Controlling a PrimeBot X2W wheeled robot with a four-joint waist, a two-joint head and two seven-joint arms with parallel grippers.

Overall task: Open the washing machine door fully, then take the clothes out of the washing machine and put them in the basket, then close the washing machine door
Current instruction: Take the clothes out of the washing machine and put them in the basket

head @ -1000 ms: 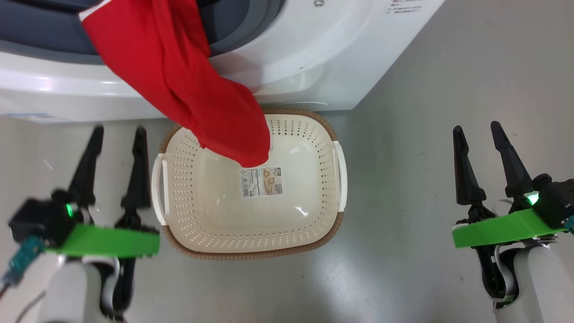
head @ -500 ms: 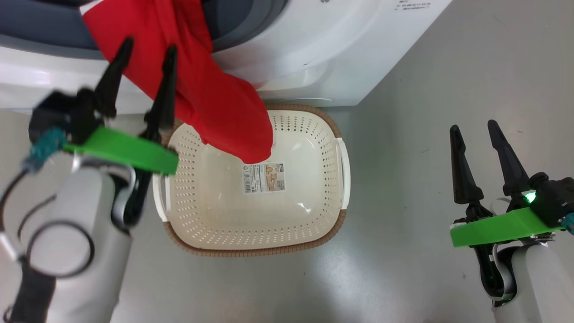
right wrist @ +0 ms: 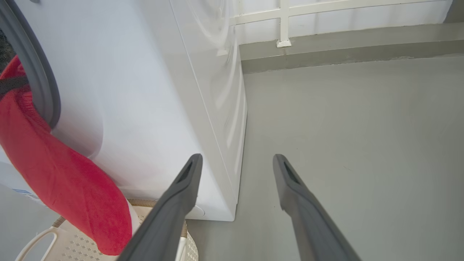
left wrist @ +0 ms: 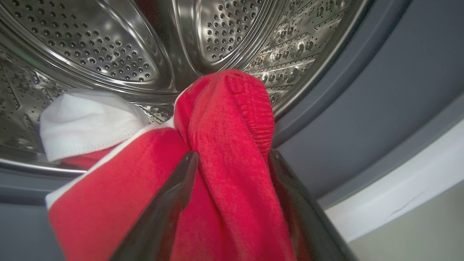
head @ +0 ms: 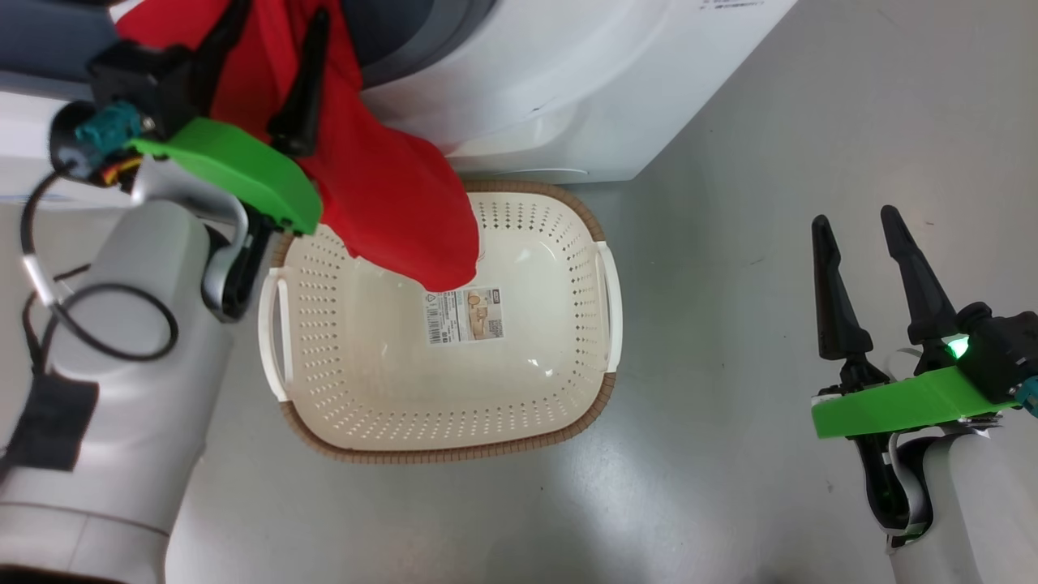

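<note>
**Door.** The mouth of the washing machine [head: 568, 97] is unobstructed, so the washing machine door is judged open. Whether it is fully open cannot be told.

**Unloading.** This step is judged to be in hand and not completed.
- The washing machine stands just behind the basket's [head: 365, 389] far rim.
- The clothes [head: 381, 195] are draped out of the drum [left wrist: 108, 54], over the rubber ring [left wrist: 362, 90] and down the machine front.
- The lower red end hangs over the basket's far left corner, inside the rim line. Contact with the basket bottom cannot be confirmed.
- The upper part, including a white portion [left wrist: 83, 119], lies in the drum.
- Most of the basket floor is bare, and its paper label [head: 462, 316] is exposed.

**Left gripper** [left wrist: 232, 155]. It is positioned beyond the basket's far left corner, at the drum mouth. Its jaws are spread wide, one on each side of a red fold. No clamp on the fabric is evident.

**Right gripper** [head: 853, 217]. It is held well to the right of the basket, over bare floor [head: 730, 405]. Its jaws are apart and nothing is held.

**Outstanding.** The fold is to be gripped, and the clothes are to be drawn clear of the drum and released into the basket. The drum is then to be checked for further items, and the door closed.
</note>
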